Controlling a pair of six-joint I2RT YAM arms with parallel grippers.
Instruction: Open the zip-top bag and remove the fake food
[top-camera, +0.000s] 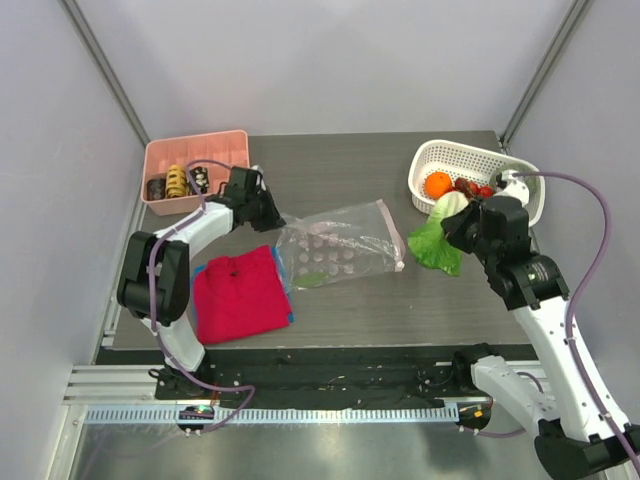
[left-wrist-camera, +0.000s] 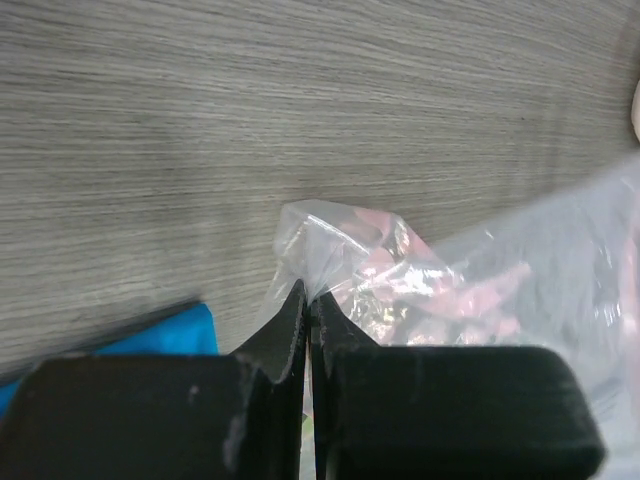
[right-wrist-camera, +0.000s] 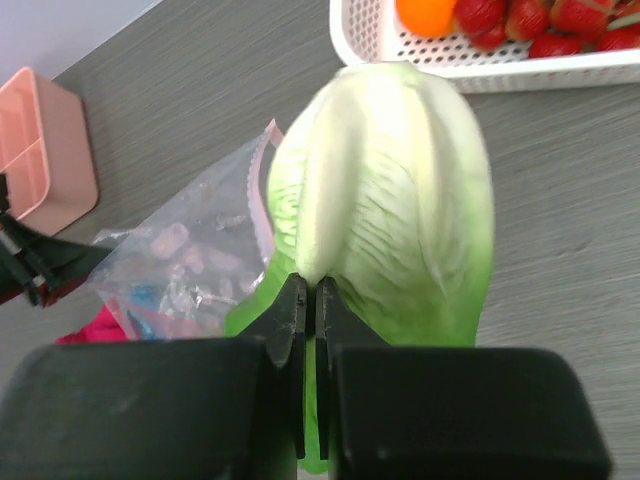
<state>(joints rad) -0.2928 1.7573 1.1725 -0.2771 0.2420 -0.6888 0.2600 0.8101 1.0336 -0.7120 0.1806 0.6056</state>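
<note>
The left gripper (left-wrist-camera: 308, 300) is pinched tight on a corner of the zip-top bag (left-wrist-camera: 335, 235), which lies mid-table just beside a red cloth (top-camera: 240, 295). The right gripper (right-wrist-camera: 307, 295) is clamped on a green lettuce leaf (right-wrist-camera: 390, 190), close by the white basket (top-camera: 422, 165), where the orange ball (top-camera: 437, 184) and red berries (top-camera: 472, 187) sit.

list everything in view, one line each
clear crinkly plastic zip-top bag: one, clear, centre
white lattice plastic basket: one, white, far right
green plastic lettuce leaf: one, green-white, beside basket
orange plastic ball: one, orange, in basket
red plastic berries: several, red, in basket
pink plastic tray: one, pink, far left
small rolls: several, brown-yellow-black, in tray
red cloth: one, red, near left
left pincer: one, black, shut on bag corner
right pincer: one, black, shut on lettuce
</note>
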